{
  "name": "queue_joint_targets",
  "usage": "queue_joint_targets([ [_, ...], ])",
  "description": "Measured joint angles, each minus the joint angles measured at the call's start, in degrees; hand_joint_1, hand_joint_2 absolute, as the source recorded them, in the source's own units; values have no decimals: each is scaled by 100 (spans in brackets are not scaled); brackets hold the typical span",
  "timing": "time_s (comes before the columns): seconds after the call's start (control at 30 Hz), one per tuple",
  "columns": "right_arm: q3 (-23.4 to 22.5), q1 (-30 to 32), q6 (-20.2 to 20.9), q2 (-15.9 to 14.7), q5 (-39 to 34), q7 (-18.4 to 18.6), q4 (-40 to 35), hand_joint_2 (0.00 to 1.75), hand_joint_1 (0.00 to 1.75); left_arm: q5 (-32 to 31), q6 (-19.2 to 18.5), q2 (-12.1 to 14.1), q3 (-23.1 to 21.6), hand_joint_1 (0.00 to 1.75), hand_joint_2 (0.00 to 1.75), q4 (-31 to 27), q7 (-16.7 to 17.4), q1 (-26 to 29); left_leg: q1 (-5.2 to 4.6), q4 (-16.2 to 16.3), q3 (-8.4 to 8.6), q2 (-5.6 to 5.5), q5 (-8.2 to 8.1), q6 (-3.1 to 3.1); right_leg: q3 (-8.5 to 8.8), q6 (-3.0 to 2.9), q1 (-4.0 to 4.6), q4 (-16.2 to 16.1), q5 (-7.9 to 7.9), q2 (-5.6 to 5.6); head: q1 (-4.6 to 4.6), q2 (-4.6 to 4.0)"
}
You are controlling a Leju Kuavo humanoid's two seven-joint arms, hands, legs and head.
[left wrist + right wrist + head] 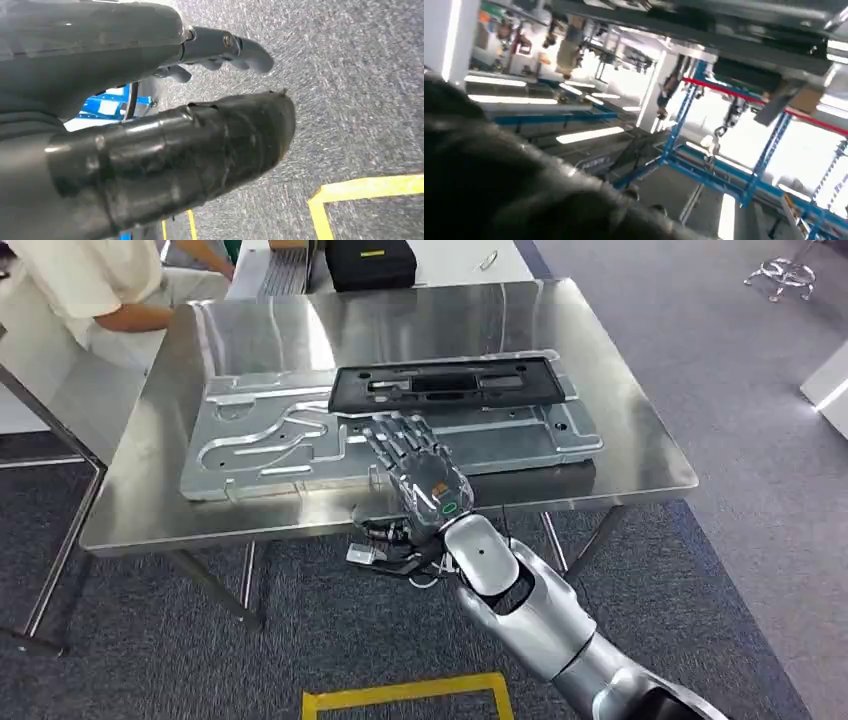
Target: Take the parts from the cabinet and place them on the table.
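At the far left a person (95, 290) in a pale top sits at the desk's (150, 505) back corner, an arm resting by its edge. The steel desk carries a large grey metal plate (270, 445) with pressed channels and cut-outs, lying flat across its middle. On the plate's far right portion lies a long black frame part (445, 388), flat, with slots along its length, its near edge just beyond the fingertips of the right hand (415, 465). That hand hovers palm down over the grey plate near the desk's front edge, fingers stretched out and slightly apart, closed on nothing. Its silver arm runs back to the lower right. Beyond the desk, a black case (370, 262) sits on a white surface. On the grey carpet below the desk's front runs a strip of yellow tape (405, 692).

In the left wrist view, the left hand (150, 100) hangs over the carpet, thumb and darker fingers loosely apart with nothing between them, more yellow tape beside it.
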Motion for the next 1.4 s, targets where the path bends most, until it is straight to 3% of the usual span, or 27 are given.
queue_joint_targets([
  [0.03, 0, 19, 19, -2, -26, 8, 52, 0, 0, -4, 0, -2, -15, 0, 0, 0, -4, -6, 38, -24, 2, 52, 73, 40, -34, 19, -34, 69, -128, 25, -4, 0],
  [0.07, 0, 46, 48, -2, -48, 22, 96, 0, 0, -15, 0, -2, -31, 0, 0, 0, -7, -10, 37, -24, -81, 52, 137, 112, -127, 38, -33, 282, -463, 38, 4, 0],
  [0.13, 0, 123, 50, -7, -68, 42, 170, 0, 0, -17, 0, 0, -39, 0, 0, 0, -9, -8, 28, -17, -232, 60, 250, 166, -361, 62, -39, 1112, -1130, 41, 2, 0],
  [0.17, 0, 160, 50, -13, -83, 70, 214, 0, 0, -18, 0, 0, -44, 0, 0, 0, -9, -6, 19, -7, -318, 63, 310, 162, -457, 78, -39, 1553, -1320, 42, -2, 0],
  [0.23, 0, 236, 59, -26, -142, 109, 299, 0, 0, -17, 0, 0, -48, 0, 0, 0, -11, -4, 15, 17, -468, 64, 396, 150, -340, 84, -40, 1747, -1178, 41, 0, 0],
  [0.27, 0, 287, 59, -35, -171, 138, 341, 0, 0, -17, -2, 0, -48, 0, 0, 0, -11, -2, 14, 35, -530, 64, 430, 142, -118, 76, -40, 1517, -984, 41, 0, 0],
  [0.33, -17, 405, 40, -63, -225, 225, 467, 0, 0, -28, -26, 0, -48, 0, 0, 0, -11, -2, 14, 98, -631, 57, 475, 111, 600, 20, -35, 539, -717, 42, 0, 0],
  [0.4, -88, 536, -9, -94, -243, 291, 577, 0, 0, -33, -66, 0, -50, 0, 0, 0, -11, 3, -6, 138, -693, 56, 534, 47, 899, -31, 21, -50, -933, 42, -9, 0],
  [0.5, -306, 768, -79, -193, -267, 328, 785, 0, 0, -39, -90, 2, -50, 0, 0, 0, -7, 24, 6, 59, -705, 48, 669, -63, 840, -100, 43, -72, -818, 41, -2, 0],
  [0.53, -370, 836, -81, -203, -293, 348, 831, 0, 0, -48, -90, 7, -50, 0, 0, 0, -2, 20, 1, 94, -743, 48, 573, -86, 825, -144, -44, -134, -746, 11, 0, 0],
  [0.6, -521, 966, -92, -214, -348, 407, 920, 0, 0, -52, -90, 4, -50, 0, 0, 2, 0, 28, 23, 510, -890, 44, 75, -124, 737, -222, -30, -140, -662, 12, -4, 0],
  [0.67, -788, 1231, -122, -266, -459, 474, 1046, 0, 0, -70, -81, 22, -50, 0, 0, 2, 2, 23, 29, 1483, -1128, 44, -530, -162, 615, -224, -13, -115, -582, 25, -4, 0],
  [0.73, -1046, 1520, -144, -335, -619, 619, 1148, 0, 0, -70, -81, 24, -50, 0, 0, 2, 0, 29, 29, 1824, -1081, 44, -545, -168, 480, -214, -11, -61, -516, 39, -4, 0],
  [0.77, -1276, 1666, -224, -387, -660, 600, 1236, 0, 0, -70, -81, 24, -50, 0, 0, 2, 0, 34, 30, 1672, -912, 41, -393, -161, 407, -203, -11, -24, -489, 55, -4, 0],
  [0.83, -1758, 1924, -359, -420, -667, 601, 1485, 0, 0, -79, -87, 37, -50, 0, 0, 2, -2, 35, 30, 782, -255, -36, -17, -106, 253, -164, -11, 54, -425, 141, -4, 0],
  [0.9, -2189, 2043, -451, -444, -800, 597, 1887, 0, 0, -94, -103, 61, -50, 0, 0, 2, 11, 32, 28, 27, 207, -374, -221, -32, 142, -94, -2, 89, -346, 218, -2, 0],
  [1.0, -2803, 2200, -715, -463, -892, 446, 2644, 0, 0, -120, -127, 72, -50, 0, 0, 2, 22, 34, -24, 46, 142, -254, -109, -10, 127, 16, -55, 20, -155, 361, -9, 0],
  [1.03, -2969, 2234, -665, -502, -959, 498, 2942, 0, 0, -135, -133, 76, -50, 0, 0, 2, 28, 28, 1, -30, 75, -180, -33, 32, 114, 68, -7, -11, -89, 433, 2, 0],
  [1.07, -3122, 2262, -590, -540, -1056, 518, 3216, 0, 0, -140, -149, 76, -50, 0, 0, 2, 31, 4, 41, -67, 101, -45, 51, 76, 57, 74, -27, 70, -249, 349, -9, 0],
  [1.1, -3301, 2282, -516, -538, -1166, 511, 3463, 0, 0, -146, -164, 76, -50, 0, 0, 2, 35, -2, 40, -100, 18, -22, 104, 135, -16, 83, -25, 266, -567, 231, 42, 0],
  [1.17, -3699, 2362, -498, -527, -1397, 452, 4082, 0, 0, -151, -179, 74, -50, 0, 0, 2, 42, -3, 26, -93, -125, 94, 225, 195, -234, 126, -60, 1120, -1282, 126, 35, 0],
  [1.2, -3837, 2433, -509, -525, -1430, 428, 4271, 0, 0, -153, -184, 76, -50, 0, 0, 2, 42, -2, 22, -86, -199, 138, 280, 191, -299, 157, -76, 1499, -1430, 121, 35, 0],
  [1.23, -3945, 2498, -525, -525, -1449, 394, 4447, 0, 0, -153, -184, 74, -50, 0, 0, 2, 44, -2, 23, -66, -284, 198, 331, 177, -310, 184, -95, 1755, -1374, 121, 35, 0],
  [1.3, -4069, 2518, -529, -518, -1462, 385, 4707, 0, 0, -153, -184, 76, -48, 0, 0, 2, 46, -3, 34, -1, -466, 349, 406, 139, -47, 250, -157, 1645, -905, 93, 35, 0],
  [1.33, -4129, 2505, -529, -511, -1462, 382, 4811, 0, 0, -153, -184, 76, -48, 0, 0, 2, 46, -14, 42, 44, -556, 434, 440, 108, 276, 285, -198, 1271, -719, 23, 35, 0],
  [1.37, -4190, 2492, -503, -498, -1490, 393, 4892, 0, 0, -153, -181, 79, -48, 0, 0, 0, 46, -41, 33, 109, -605, 491, 461, 76, 656, 307, -220, 808, -740, -137, 35, 0],
  [1.4, -4246, 2453, -409, -481, -1560, 415, 4943, 0, 0, -155, -179, 94, -48, 0, 0, -7, 46, -46, 8, 166, -656, 535, 463, 41, 1113, 308, -209, 272, -937, -345, 44, 0],
])
